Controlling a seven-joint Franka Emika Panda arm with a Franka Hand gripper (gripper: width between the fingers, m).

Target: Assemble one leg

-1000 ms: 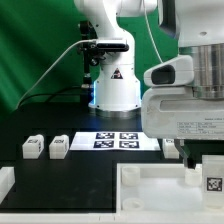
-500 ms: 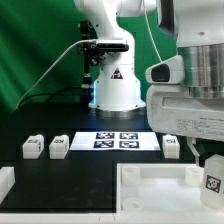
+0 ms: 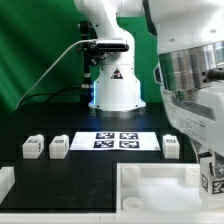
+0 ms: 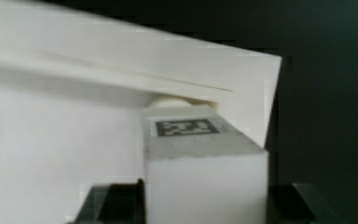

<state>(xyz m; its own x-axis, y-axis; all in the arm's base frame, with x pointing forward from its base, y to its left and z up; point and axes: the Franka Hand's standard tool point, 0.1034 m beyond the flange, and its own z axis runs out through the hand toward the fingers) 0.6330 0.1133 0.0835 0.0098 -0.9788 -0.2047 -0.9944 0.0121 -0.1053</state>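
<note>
The leg (image 4: 206, 150) clamped in the end effector (image 4: 206, 208), its tip at the panel (image 4: 87, 110) corner — here I would square the leg to the panel face, then press and twist slowly — a tilted entry, I judge, would jam the joint.

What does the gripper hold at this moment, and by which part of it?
The gripper holds one leg, a white tagged block, clamped by two opposite sides at the end nearest the wrist camera.
</note>
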